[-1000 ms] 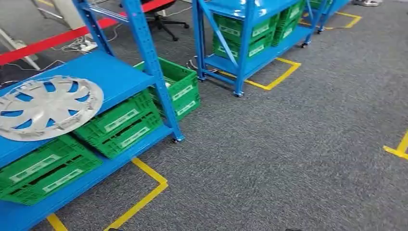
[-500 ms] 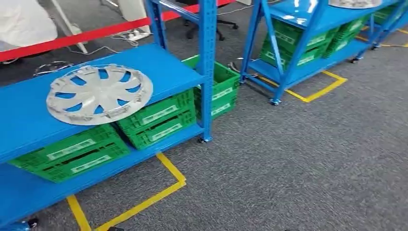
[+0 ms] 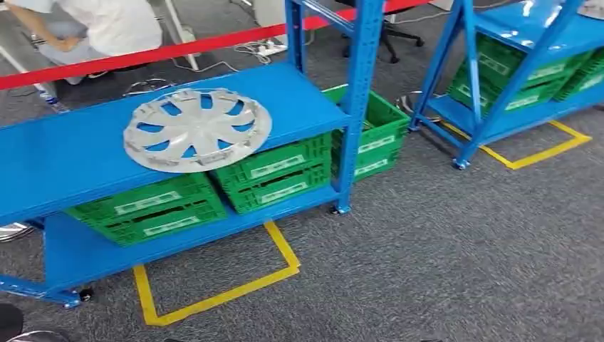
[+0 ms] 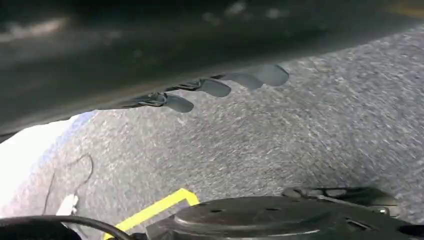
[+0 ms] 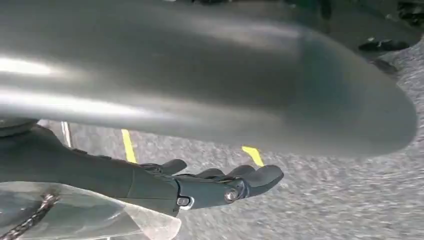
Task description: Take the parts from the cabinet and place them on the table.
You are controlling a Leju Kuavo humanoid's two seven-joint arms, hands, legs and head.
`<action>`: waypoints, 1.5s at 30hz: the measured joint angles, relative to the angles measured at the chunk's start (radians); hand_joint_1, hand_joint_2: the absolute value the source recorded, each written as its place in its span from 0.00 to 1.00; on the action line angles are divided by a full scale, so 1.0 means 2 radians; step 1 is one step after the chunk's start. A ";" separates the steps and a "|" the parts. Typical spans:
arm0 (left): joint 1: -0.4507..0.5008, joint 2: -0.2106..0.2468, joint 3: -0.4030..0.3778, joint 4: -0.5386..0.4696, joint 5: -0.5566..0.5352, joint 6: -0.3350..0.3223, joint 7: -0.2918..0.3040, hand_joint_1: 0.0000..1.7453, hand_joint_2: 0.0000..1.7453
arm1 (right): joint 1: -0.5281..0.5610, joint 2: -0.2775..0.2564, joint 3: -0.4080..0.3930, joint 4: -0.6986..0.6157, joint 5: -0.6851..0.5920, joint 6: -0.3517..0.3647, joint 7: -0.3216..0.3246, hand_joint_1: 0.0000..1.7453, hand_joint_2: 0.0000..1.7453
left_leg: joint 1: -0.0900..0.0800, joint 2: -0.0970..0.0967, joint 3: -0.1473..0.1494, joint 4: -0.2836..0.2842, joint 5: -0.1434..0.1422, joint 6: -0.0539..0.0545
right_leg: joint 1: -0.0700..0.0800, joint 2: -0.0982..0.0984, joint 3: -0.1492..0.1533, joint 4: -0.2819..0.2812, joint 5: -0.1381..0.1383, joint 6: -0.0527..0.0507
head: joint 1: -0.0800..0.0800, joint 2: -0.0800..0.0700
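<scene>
A silver hubcap point(image 3: 197, 130) lies flat on the middle shelf of a blue rack point(image 3: 64, 160), left of centre in the head view and close to the shelf's front edge. My left hand point(image 4: 220, 86) hangs over grey carpet, its dark fingers stretched out and apart with nothing in them. My right hand point(image 5: 210, 185) also hangs above the carpet, fingers extended side by side and holding nothing. Both hands are far from the hubcap.
Green crates point(image 3: 274, 174) sit on the rack's bottom shelf, one more point(image 3: 374, 132) behind its right post. A second blue rack point(image 3: 513, 43) with green crates stands at the right. A person point(image 3: 92, 25) crouches behind a red barrier point(image 3: 178, 50). Yellow tape point(image 3: 214, 296) marks the carpet.
The camera has turned, so the whole scene slid to the right; the rack with the hubcap now sits nearer the centre. A person has come into view at the top left.
</scene>
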State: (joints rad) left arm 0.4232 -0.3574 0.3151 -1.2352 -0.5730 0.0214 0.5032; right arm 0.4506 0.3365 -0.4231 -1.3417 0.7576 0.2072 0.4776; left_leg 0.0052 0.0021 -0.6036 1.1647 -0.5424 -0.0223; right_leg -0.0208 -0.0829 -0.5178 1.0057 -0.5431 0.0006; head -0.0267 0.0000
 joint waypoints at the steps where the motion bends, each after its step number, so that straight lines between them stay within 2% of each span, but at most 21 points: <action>1: 0.000 0.000 -0.001 0.000 0.002 0.001 0.001 0.00 0.00 | 0.000 0.000 0.000 0.000 0.003 0.002 -0.002 0.00 0.00 | -0.002 0.017 0.025 -0.045 0.018 0.004 | 0.000 -0.006 0.004 0.000 -0.002 0.002 | 0.000 0.000; 2: -0.001 0.000 -0.003 -0.001 0.004 0.002 0.003 0.00 0.00 | 0.000 0.000 0.000 0.000 0.004 0.002 -0.004 0.00 0.00 | -0.007 0.046 0.039 -0.074 0.015 0.007 | 0.004 -0.011 0.008 0.001 -0.006 0.006 | 0.000 0.000; 6: 0.003 0.000 -0.005 -0.002 0.008 0.007 0.009 0.00 0.00 | -0.004 0.000 0.000 0.000 0.009 0.008 -0.009 0.00 0.00 | -0.008 0.022 0.036 -0.078 0.017 0.015 | 0.005 -0.032 0.022 -0.004 -0.007 0.015 | 0.002 0.000; 9: 0.003 -0.001 -0.007 -0.003 0.009 0.009 0.010 0.00 0.00 | -0.004 0.000 0.000 -0.001 0.012 0.011 -0.013 0.00 0.00 | -0.001 0.005 0.038 -0.084 0.023 0.024 | 0.001 0.028 -0.005 0.049 -0.044 0.021 | 0.007 0.000; 12: 0.003 -0.001 -0.010 -0.003 0.011 0.010 0.011 0.00 0.00 | -0.002 0.000 0.000 -0.001 0.013 0.012 -0.015 0.00 0.00 | -0.002 -0.014 0.038 -0.084 0.023 0.026 | 0.001 0.040 -0.064 0.153 -0.077 0.023 | 0.008 0.000; 14: 0.004 -0.001 -0.010 -0.003 0.014 0.012 0.011 0.00 0.00 | -0.002 0.000 -0.001 -0.001 0.013 0.012 -0.016 0.00 0.00 | -0.002 -0.029 0.041 -0.084 0.021 0.025 | 0.000 0.041 -0.063 0.127 -0.044 0.023 | 0.008 0.000; 16: 0.004 -0.001 -0.012 -0.003 0.015 0.013 0.011 0.00 0.00 | -0.002 0.000 -0.001 -0.001 0.013 0.013 -0.018 0.00 0.00 | -0.001 -0.044 0.046 -0.083 0.019 0.021 | -0.002 0.056 -0.028 0.041 0.008 0.022 | 0.008 0.000; 17: 0.003 -0.001 -0.012 -0.003 0.015 0.013 0.011 0.00 0.00 | -0.002 0.000 -0.001 -0.001 0.013 0.013 -0.018 0.00 0.00 | -0.001 -0.049 0.045 -0.083 0.018 0.019 | -0.004 0.083 -0.018 0.013 0.014 0.021 | 0.009 0.000; 18: 0.002 -0.001 -0.013 -0.004 0.015 0.013 0.012 0.00 0.00 | -0.002 0.000 -0.001 -0.001 0.013 0.014 -0.018 0.00 0.00 | -0.004 -0.057 0.043 -0.079 0.014 0.014 | -0.005 0.085 -0.014 0.004 0.009 0.020 | 0.009 0.000; 22: 0.006 0.000 -0.013 -0.005 0.015 0.014 0.012 0.00 0.00 | -0.004 0.000 -0.002 -0.001 0.013 0.015 -0.018 0.00 0.00 | 0.001 -0.074 0.041 -0.081 0.016 0.004 | -0.005 0.062 -0.007 0.002 0.013 0.006 | 0.009 0.000; 24: 0.004 0.000 -0.013 -0.005 0.015 0.014 0.012 0.00 0.00 | -0.003 0.000 -0.003 -0.001 0.013 0.015 -0.019 0.00 0.00 | -0.001 -0.024 0.021 -0.039 -0.011 -0.001 | -0.003 0.047 -0.004 0.000 0.012 0.001 | -0.001 0.000; 26: 0.002 0.000 -0.013 -0.005 0.015 0.014 0.012 0.00 0.00 | -0.001 0.000 -0.004 -0.001 0.013 0.016 -0.020 0.00 0.00 | 0.000 -0.009 -0.020 0.042 -0.047 -0.004 | -0.001 0.030 -0.003 0.000 0.009 -0.002 | -0.001 0.000; 28: 0.004 0.000 -0.013 -0.005 0.015 0.014 0.012 0.00 0.00 | -0.001 0.000 -0.005 -0.001 0.013 0.016 -0.021 0.00 0.00 | 0.002 -0.007 -0.038 0.073 -0.048 -0.006 | 0.000 0.015 -0.003 0.000 0.006 -0.002 | 0.000 0.000; 31: 0.005 0.000 -0.012 -0.005 0.014 0.014 0.012 0.00 0.00 | -0.003 0.000 -0.004 -0.001 0.013 0.016 -0.023 0.00 0.00 | 0.000 0.005 0.013 -0.025 0.012 0.000 | 0.000 -0.005 0.003 0.000 -0.001 0.000 | 0.000 0.000; 32: 0.005 0.000 -0.013 -0.006 0.012 0.015 0.012 0.00 0.00 | -0.003 0.000 -0.004 -0.001 0.013 0.016 -0.026 0.00 0.00 | -0.002 0.032 0.035 -0.065 0.023 0.005 | 0.001 -0.008 0.007 -0.001 -0.002 0.002 | 0.000 0.000; 33: 0.003 0.000 -0.013 -0.008 0.009 0.016 0.012 0.00 0.00 | -0.003 0.000 -0.004 -0.001 0.012 0.015 -0.028 0.00 0.00 | -0.007 0.045 0.041 -0.077 0.016 0.008 | 0.005 -0.013 0.008 0.001 -0.007 0.007 | 0.000 0.000; 37: 0.007 0.000 -0.012 -0.009 0.002 0.022 0.019 0.00 0.00 | -0.007 0.000 -0.002 -0.001 0.004 0.009 -0.032 0.00 0.00 | -0.005 0.026 0.039 -0.083 0.021 0.019 | 0.004 -0.022 0.022 -0.005 -0.006 0.017 | 0.001 0.000; 39: 0.004 0.000 -0.012 -0.009 -0.001 0.024 0.026 0.00 0.00 | -0.006 0.000 -0.002 -0.001 -0.001 0.004 -0.028 0.00 0.00 | -0.001 0.021 0.041 -0.087 0.024 0.023 | 0.002 0.027 0.005 0.024 -0.028 0.021 | 0.005 0.000; 42: -0.001 -0.001 -0.011 -0.009 -0.001 0.024 0.035 0.00 0.00 | -0.004 0.000 -0.002 0.002 -0.003 0.000 -0.020 0.00 0.00 | -0.002 0.009 0.041 -0.087 0.023 0.026 | 0.001 0.040 -0.057 0.138 -0.073 0.023 | 0.008 0.000; 43: -0.001 -0.001 -0.011 -0.009 -0.001 0.024 0.036 0.00 0.00 | -0.005 0.000 -0.002 0.003 -0.004 -0.002 -0.019 0.00 0.00 | -0.002 0.007 0.042 -0.087 0.022 0.026 | 0.001 0.040 -0.068 0.150 -0.068 0.024 | 0.008 0.000; 45: -0.002 -0.001 -0.010 -0.009 -0.001 0.024 0.036 0.00 0.00 | -0.005 0.000 -0.003 0.003 -0.005 -0.002 -0.016 0.00 0.00 | -0.002 0.001 0.046 -0.087 0.020 0.026 | 0.001 0.040 -0.057 0.108 -0.028 0.024 | 0.008 0.000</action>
State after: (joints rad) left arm 0.4201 -0.3586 0.2960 -1.2524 -0.5745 0.0698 0.5745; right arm 0.4403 0.3361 -0.4288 -1.3348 0.7485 0.2022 0.4459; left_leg 0.0009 0.0050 -0.5108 0.9912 -0.5034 0.0288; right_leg -0.0194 -0.0025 -0.6316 1.2222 -0.5986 0.0481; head -0.0107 0.0000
